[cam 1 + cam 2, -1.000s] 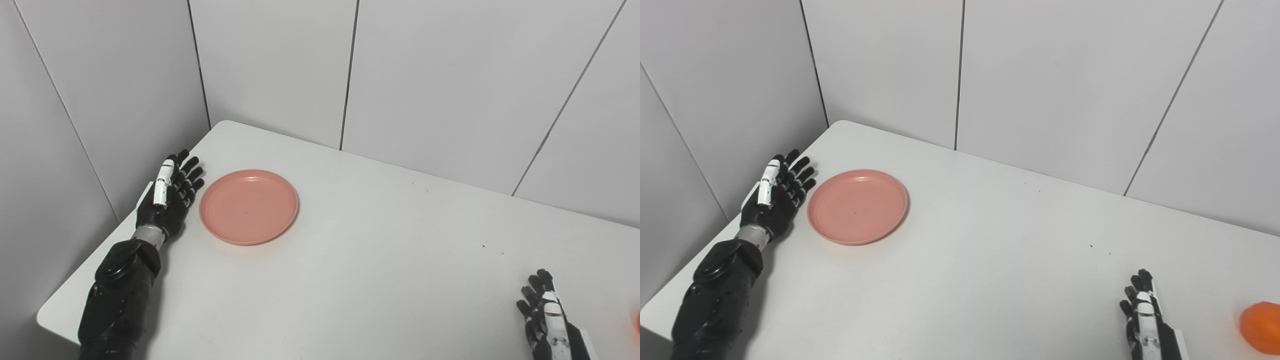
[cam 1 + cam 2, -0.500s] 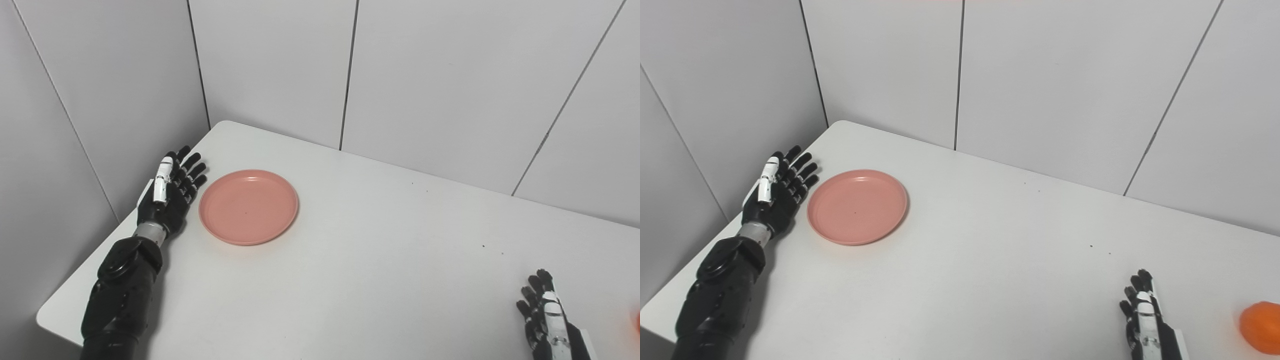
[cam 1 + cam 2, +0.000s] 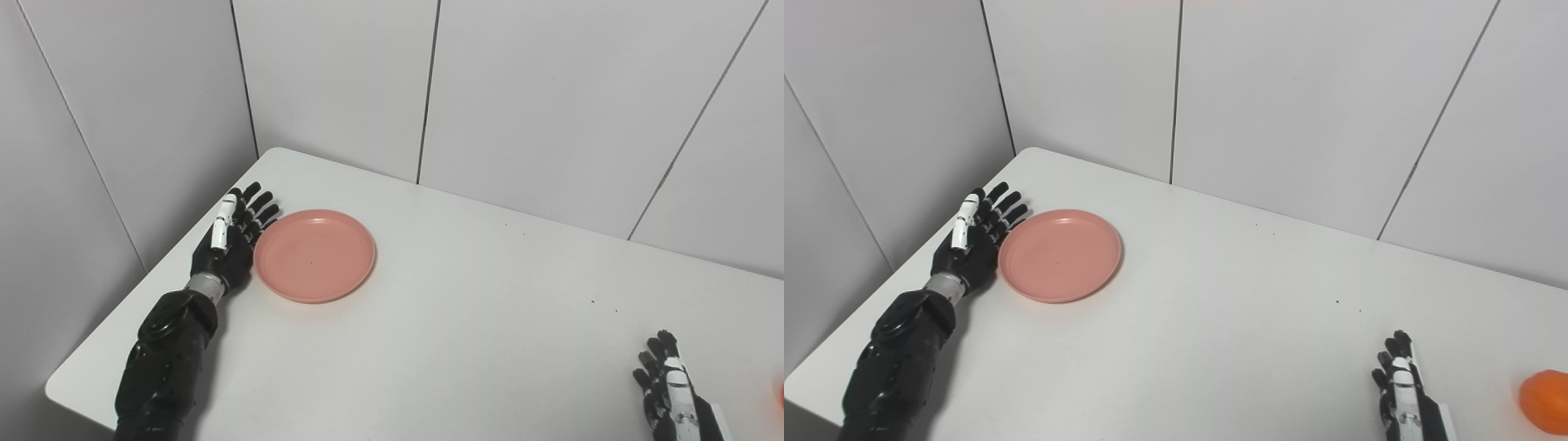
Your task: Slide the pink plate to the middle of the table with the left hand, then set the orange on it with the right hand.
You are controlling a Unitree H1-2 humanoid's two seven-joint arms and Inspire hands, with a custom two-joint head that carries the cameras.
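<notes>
The pink plate (image 3: pixel 313 255) lies flat on the left part of the white table (image 3: pixel 465 318). My left hand (image 3: pixel 234 245) stands on edge with fingers stretched out and apart, its palm pressed against the plate's left rim. My right hand (image 3: pixel 1402 395) rests open at the bottom right, fingers pointing away from me. The orange (image 3: pixel 1545 402) sits on the table just right of that hand, a clear gap between them; in the left eye view only a sliver of it shows at the frame edge.
Grey panel walls (image 3: pixel 343 79) close in the table at the back and on the left, meeting at the far left corner. The table's left edge runs close behind my left hand.
My left hand has moved right until it touches the plate's rim. The plate has slid a short way to the right. My right hand and the orange stay put.
</notes>
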